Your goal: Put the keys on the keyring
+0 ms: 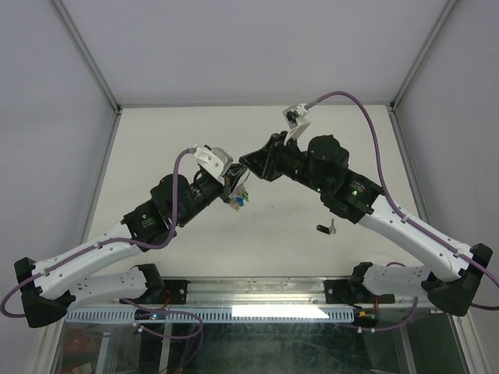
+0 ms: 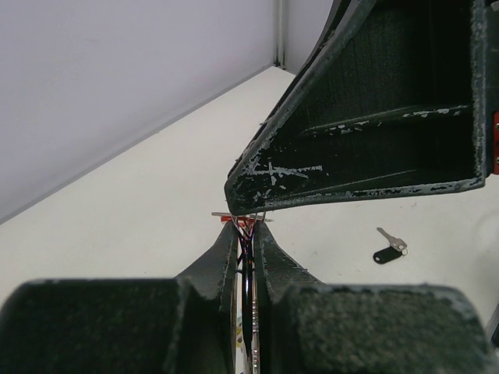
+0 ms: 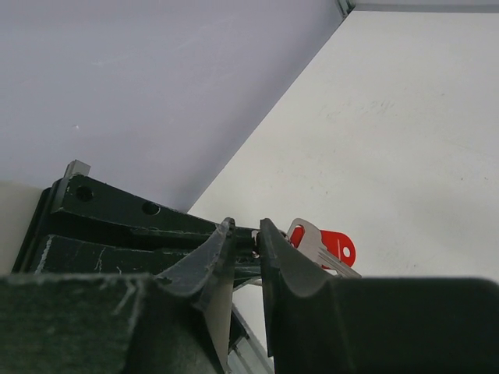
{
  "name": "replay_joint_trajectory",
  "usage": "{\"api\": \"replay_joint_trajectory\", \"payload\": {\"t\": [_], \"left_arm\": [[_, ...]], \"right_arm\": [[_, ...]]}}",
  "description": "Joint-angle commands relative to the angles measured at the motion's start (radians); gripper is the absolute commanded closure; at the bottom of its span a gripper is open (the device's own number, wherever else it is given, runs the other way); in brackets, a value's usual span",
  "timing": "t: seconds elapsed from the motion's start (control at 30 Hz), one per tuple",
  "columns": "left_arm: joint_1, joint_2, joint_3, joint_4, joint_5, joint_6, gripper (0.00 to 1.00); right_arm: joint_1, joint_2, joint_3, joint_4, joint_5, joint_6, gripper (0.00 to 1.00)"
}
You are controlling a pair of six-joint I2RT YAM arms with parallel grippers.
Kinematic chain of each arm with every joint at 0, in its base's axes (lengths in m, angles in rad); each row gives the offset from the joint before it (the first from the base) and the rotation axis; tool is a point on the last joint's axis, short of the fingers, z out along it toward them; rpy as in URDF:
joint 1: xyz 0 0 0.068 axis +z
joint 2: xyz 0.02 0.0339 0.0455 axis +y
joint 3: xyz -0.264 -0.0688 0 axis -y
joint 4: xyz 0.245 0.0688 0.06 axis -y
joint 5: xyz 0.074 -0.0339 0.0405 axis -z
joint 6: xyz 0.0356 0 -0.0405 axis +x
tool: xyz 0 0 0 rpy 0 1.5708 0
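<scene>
We see left gripper [image 2: 247, 234] clamped on keyring [image 1: 240, 196], midair. Right gripper [image 3: 245, 234] pinches red-tag key [image 3: 321, 246], which lies crosswise at ring. Black-tag key [image 2: 389, 249] on table [image 1: 179, 140], nearer right arm.

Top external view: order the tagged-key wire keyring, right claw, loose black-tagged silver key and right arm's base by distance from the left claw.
1. Silver wire keyring with tagged keys: pinched in left claw.
2. Right claw: just up-right, gripping a red-tagged silver key.
3. Black-tagged silver key: on the table, right.
4. Right arm's base: far lower right.
</scene>
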Motion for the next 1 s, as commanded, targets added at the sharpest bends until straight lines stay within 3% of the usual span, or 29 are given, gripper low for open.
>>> {"api": "replay_joint_trajectory", "payload": {"t": [0.0, 0.37, 0.6, 0.97], "left_arm": [[-0.006, -0.03, 0.009, 0.089, 0.011, 0.001, 1.0], [-0.006, -0.039, 0.0, 0.103, -0.007, 0.0, 1.0], [-0.006, -0.081, -0.046, 0.129, 0.035, 0.002, 0.64], [-0.006, -0.179, -0.096, 0.067, 0.06, 0.005, 0.52]], "right_arm": [[-0.004, 0.0, 0.016, 0.067, -0.014, 0.012, 0.81], [-0.004, 0.013, 0.044, 0.027, -0.033, -0.007, 1.0], [-0.005, 0.008, 0.118, -0.034, 0.013, -0.099, 1.0], [-0.004, 0.032, 0.237, -0.213, 0.19, -0.204, 1.0]]}}
